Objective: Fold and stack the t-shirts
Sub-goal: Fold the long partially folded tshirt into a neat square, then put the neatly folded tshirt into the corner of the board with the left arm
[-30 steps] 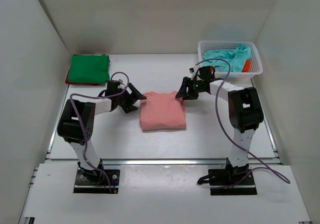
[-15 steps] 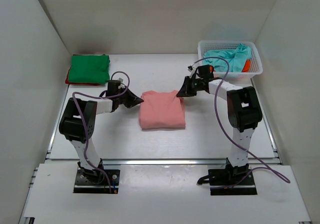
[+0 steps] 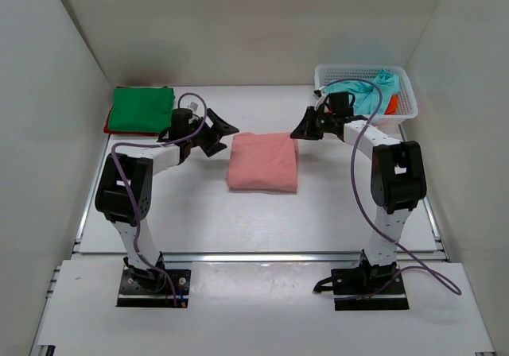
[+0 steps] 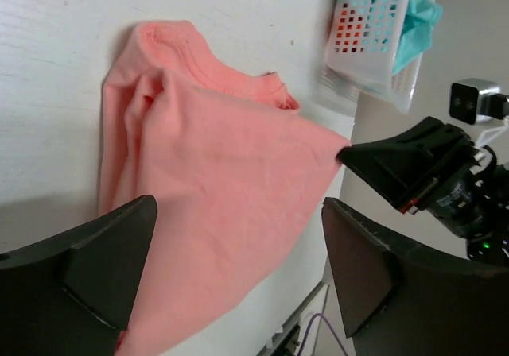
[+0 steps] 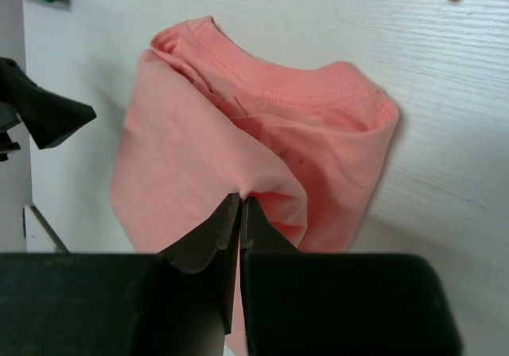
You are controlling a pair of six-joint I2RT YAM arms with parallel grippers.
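Fingers [image 5: 208, 241] of the right gripper [image 5: 240, 201] are squeezed shut on a little bit of the salmon pink t-shirt [image 5: 238, 125], at its far right corner, and that corner is pulled up off the table [image 3: 191, 205] like a small tent. The left gripper [image 3: 219, 131] is wide open and holds nothing; it hangs just beside the far left corner of the same shirt. The shirt is folded into a small square and lies in the middle of the table, between the two arms. At the far left lies a folded green t-shirt [image 3: 141, 108] on top of a red t-shirt [image 3: 109, 123]. At the far right stands a white mesh basket [image 3: 358, 68] with a teal t-shirt [image 3: 371, 90] and an orange-red t-shirt [image 3: 393, 104] in it, not folded. The folding of the pink shirt looks almost done. Next, I think the left gripper must come down and close on its own corner. Then both arms can lift the shirt flat and carry it onto the green one without letting the folds fall open.
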